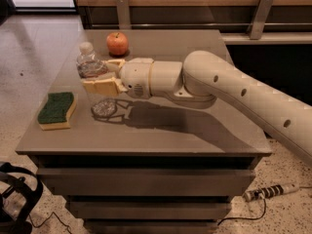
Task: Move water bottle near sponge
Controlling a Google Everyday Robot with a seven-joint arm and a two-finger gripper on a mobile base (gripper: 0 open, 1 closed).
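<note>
The task looks partly done. The pincer reaches in from 3 o'clock on its pale arm and is opening around the water bottle, one finger across the near side of the clear body and the other behind it. The release has begun, then, and what remains is to finish it. The bottle sits near the left-middle of the bench. The sponge lies near but apart from it, at about 8 o'clock from the bottle. The apple is at about 1 o'clock from the bottle, toward the far edge.

The bottle's long axis runs close to vertical, with the white cap uppermost. In this view the cap leans slightly toward 11 o'clock and the base toward 5 o'clock. A glinting patch under the near finger may be the base or only light thrown through it, so I cannot tell whether the bottle rests on the bench or hangs just above it.
</note>
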